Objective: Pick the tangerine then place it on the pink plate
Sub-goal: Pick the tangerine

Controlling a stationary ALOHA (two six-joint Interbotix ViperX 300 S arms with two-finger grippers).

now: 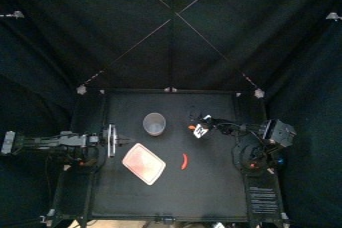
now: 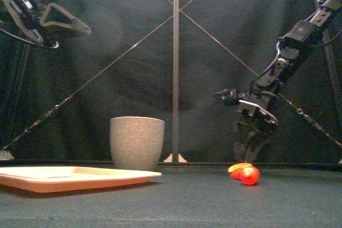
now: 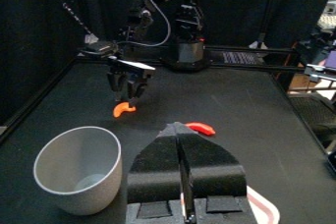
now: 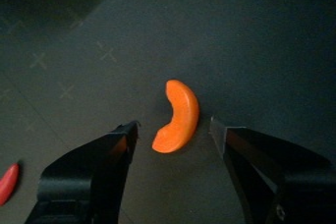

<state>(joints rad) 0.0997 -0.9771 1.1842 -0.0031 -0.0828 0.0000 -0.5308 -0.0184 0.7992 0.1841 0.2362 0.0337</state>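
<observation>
The tangerine is a small orange curved segment [image 4: 178,117] lying on the black table. It also shows below the right gripper as the tangerine [image 3: 124,109]. My right gripper [image 4: 174,128] hangs just above it, open, one jaw on each side, with gaps between the jaws and the fruit. From the front, the right gripper [image 2: 247,142] points down over the tangerine [image 2: 237,170]. The pink plate [image 1: 143,162] lies at the front left of the table, also seen as the pink plate [image 2: 74,179]. My left gripper [image 3: 184,174] is shut on nothing and rests at the left.
A tall grey speckled cup [image 1: 155,123] stands behind the plate, also seen as the cup [image 2: 136,142]. A small red toy [image 1: 186,160] lies right of the plate, close to the tangerine as the red toy [image 2: 249,176]. The left arm [image 1: 54,142] stays by the left edge.
</observation>
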